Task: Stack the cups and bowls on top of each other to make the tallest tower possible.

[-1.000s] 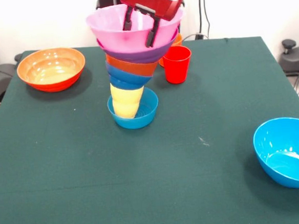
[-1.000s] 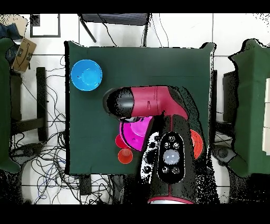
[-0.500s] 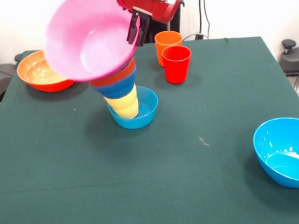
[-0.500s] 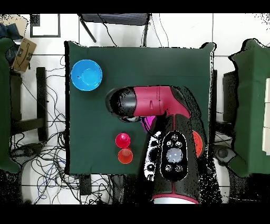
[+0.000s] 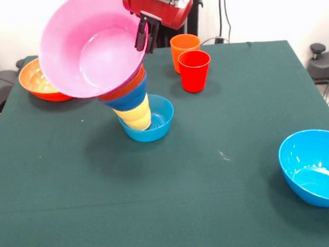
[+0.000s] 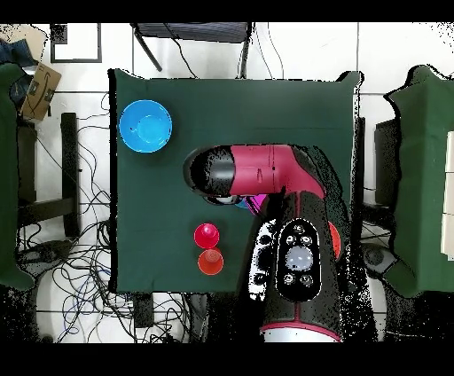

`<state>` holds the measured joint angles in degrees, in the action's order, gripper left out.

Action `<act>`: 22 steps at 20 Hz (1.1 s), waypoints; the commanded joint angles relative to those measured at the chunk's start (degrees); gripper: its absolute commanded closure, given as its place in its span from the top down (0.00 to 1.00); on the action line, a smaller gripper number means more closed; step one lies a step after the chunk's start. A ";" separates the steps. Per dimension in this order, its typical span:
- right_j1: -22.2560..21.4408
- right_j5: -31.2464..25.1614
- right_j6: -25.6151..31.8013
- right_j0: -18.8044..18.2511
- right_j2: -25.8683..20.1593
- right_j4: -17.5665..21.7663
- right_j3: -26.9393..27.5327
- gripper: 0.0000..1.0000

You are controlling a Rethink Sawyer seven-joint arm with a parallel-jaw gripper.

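The tower leans toward the left of the front view. Its top is a large pink bowl (image 5: 89, 49), tipped so its inside faces the camera. Under it sit a small orange bowl (image 5: 126, 90), a blue bowl (image 5: 130, 100) and a yellow cup (image 5: 137, 116), which stands in a small blue bowl (image 5: 161, 122) on the table. My gripper (image 5: 145, 38) is shut on the pink bowl's right rim. A red cup (image 5: 194, 70) and an orange cup (image 5: 183, 45) stand upright just right of the tower. In the overhead view the arm (image 6: 266, 173) hides the tower.
A large orange bowl (image 5: 33, 82) sits at the far left of the green table (image 5: 170, 202). A bright blue bowl (image 5: 317, 166) rests near the front right edge, also seen as the blue bowl (image 6: 145, 126) from overhead. The red cup (image 6: 207, 235) and orange cup (image 6: 211, 262) show beside the arm.
The upright tower has tilted to the left as my gripper pulled the pink bowl's rim. The pink bowl now faces the camera, and the orange cup behind is uncovered.
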<state>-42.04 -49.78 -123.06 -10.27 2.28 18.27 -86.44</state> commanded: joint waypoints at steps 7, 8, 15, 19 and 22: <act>4.45 12.63 -3.53 -0.39 -5.44 -0.48 -1.57 0.00; 4.34 14.13 -4.07 -0.59 -5.57 -0.85 -2.11 0.00; 4.28 25.79 -10.11 2.22 -1.11 1.34 -2.97 0.00; 3.87 29.92 -10.71 3.72 1.73 1.11 -3.49 0.00; 2.90 28.34 -6.53 1.68 0.01 -0.64 -5.12 0.00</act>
<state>-40.77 -23.49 -123.13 -8.49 4.80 18.28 -86.80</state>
